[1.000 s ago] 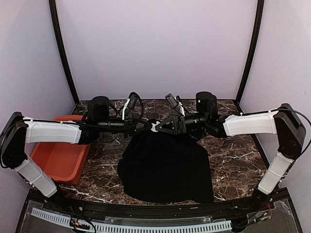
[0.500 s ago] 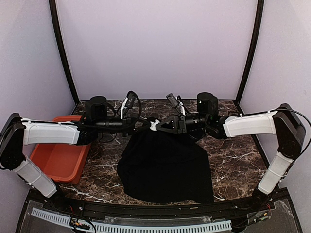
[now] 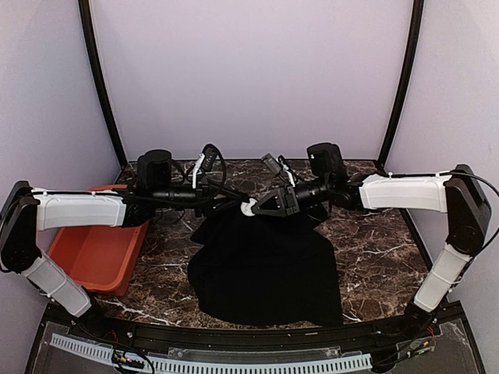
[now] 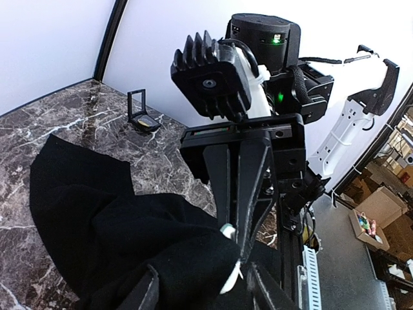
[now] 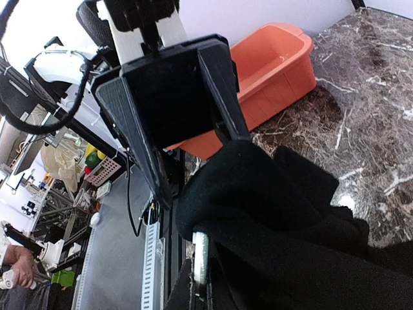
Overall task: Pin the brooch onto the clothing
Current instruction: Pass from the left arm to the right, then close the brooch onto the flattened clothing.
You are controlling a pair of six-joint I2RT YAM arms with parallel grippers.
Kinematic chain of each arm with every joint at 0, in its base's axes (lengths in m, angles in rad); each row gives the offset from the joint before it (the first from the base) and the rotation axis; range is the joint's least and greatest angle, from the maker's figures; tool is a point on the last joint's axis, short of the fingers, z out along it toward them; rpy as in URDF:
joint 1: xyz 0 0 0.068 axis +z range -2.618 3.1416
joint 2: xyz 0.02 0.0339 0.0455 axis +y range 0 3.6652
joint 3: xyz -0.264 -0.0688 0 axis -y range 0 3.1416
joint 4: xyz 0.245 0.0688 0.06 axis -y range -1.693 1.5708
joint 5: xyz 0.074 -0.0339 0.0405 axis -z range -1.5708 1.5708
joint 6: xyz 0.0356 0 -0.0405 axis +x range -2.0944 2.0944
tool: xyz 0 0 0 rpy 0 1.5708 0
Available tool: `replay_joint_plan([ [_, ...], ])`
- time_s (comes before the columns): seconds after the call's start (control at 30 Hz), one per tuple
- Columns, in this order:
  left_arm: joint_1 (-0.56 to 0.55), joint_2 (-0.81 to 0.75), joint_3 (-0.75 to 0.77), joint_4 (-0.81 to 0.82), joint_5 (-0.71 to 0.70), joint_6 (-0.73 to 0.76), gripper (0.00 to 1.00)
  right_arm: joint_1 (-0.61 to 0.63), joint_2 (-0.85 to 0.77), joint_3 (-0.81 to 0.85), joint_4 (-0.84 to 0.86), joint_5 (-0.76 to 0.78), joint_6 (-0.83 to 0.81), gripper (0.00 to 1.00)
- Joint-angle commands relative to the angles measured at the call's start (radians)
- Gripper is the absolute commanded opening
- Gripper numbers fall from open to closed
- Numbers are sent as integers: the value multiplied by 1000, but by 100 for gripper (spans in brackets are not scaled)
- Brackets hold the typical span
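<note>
The black clothing (image 3: 265,265) lies on the marble table, its top fold lifted between the two arms. My right gripper (image 5: 200,294) is shut on the brooch (image 5: 201,258), a thin white disc seen edge-on and pressed against the raised fold (image 5: 271,194). In the top view the brooch (image 3: 248,208) shows white between the right gripper (image 3: 259,209) and the left gripper (image 3: 236,204). My left gripper (image 4: 203,271) stands open, its fingers either side of the fold (image 4: 168,258), with the brooch (image 4: 230,274) at the fold's edge. No print on the cloth is visible.
An orange bin (image 3: 97,249) sits at the table's left, also seen behind the left gripper (image 5: 277,71). A small black-framed object (image 4: 142,116) stands on the marble near the back wall. Both arms meet nose to nose over the cloth's top edge.
The left jaws have opened from the fold they were pinching. The right jaws closed on the brooch, and their tips shifted slightly down toward the cloth.
</note>
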Motion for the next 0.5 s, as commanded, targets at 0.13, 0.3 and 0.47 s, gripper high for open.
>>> replay_joint_plan([
  [0.13, 4, 17, 67, -50, 146, 24, 46, -22, -40, 79, -341, -65, -204, 0],
  [0.3, 4, 74, 94, -56, 229, -9, 49, -20, -18, 115, -408, -94, -241, 0],
  [0.47, 0, 100, 111, -75, 246, -10, 52, -10, 12, 158, -454, -99, -264, 0],
])
